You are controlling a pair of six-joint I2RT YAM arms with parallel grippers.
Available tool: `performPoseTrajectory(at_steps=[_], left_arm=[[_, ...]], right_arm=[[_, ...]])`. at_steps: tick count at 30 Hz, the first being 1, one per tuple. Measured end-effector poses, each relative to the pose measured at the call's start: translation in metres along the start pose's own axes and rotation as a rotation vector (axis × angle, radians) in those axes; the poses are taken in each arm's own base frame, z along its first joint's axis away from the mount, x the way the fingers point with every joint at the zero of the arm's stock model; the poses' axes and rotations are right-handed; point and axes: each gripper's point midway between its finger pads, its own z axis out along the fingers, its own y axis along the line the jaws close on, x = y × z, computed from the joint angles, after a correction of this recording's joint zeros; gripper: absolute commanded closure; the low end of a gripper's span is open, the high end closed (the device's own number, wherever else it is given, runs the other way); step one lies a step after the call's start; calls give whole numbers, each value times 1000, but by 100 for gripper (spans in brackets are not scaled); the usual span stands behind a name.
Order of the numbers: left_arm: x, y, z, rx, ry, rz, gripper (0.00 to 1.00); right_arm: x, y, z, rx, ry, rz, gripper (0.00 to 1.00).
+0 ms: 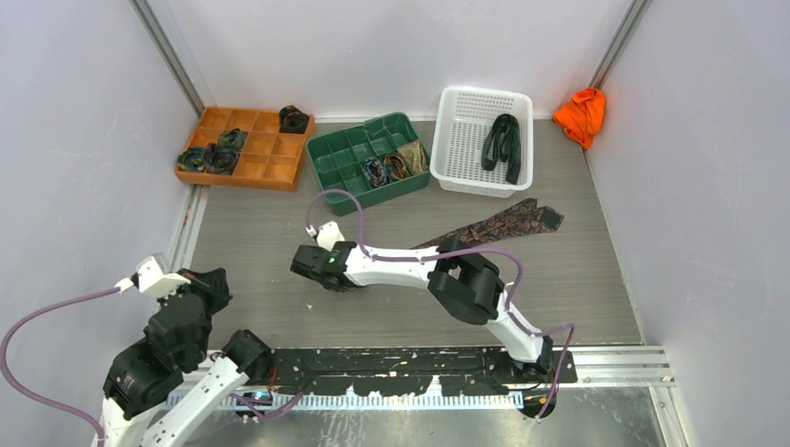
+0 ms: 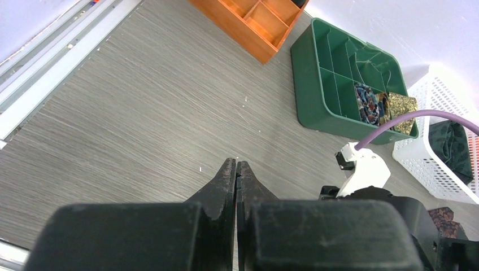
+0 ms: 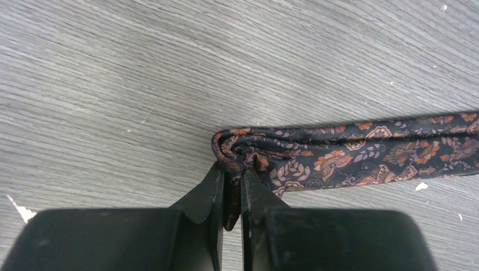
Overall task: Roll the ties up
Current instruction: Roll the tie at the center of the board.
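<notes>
At left, left gripper [image 2: 235, 169] parked over the table [image 1: 251, 251], fingers pressed together on nothing. At centre, right gripper [image 3: 231, 172] pinched narrowly on the folded end of a brown patterned tie [image 3: 350, 152], laid flat and stretching right toward the white basket [image 1: 452, 140]. Little cloth in the pinch: likely to slip out on turning, or to coil crooked with the tail dragging.

Open room in the middle, boxes at the back
The bare tabletop [image 1: 251, 270] left of the right arm [image 1: 401, 264] is free. The orange tray [image 1: 240, 177], green tray [image 1: 337, 156] and white basket [image 1: 456, 140] block the back edge, and the long tie [image 1: 512, 222] lies across the right side.
</notes>
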Motion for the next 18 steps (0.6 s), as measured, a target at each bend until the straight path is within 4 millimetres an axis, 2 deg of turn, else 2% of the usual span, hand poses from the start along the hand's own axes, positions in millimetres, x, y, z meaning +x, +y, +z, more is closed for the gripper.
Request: performPoseTrajectory(at_steps=[6, 15, 18], left_arm=[[2, -5, 1, 20, 10, -9, 100], [9, -28, 12, 40, 44, 2, 100], [14, -36, 18, 41, 61, 17, 100]], right_arm=[[-2, 5, -5, -132, -5, 3, 94], [-21, 49, -43, -620, 20, 116, 94], [-24, 59, -49, -763, 48, 161, 94]])
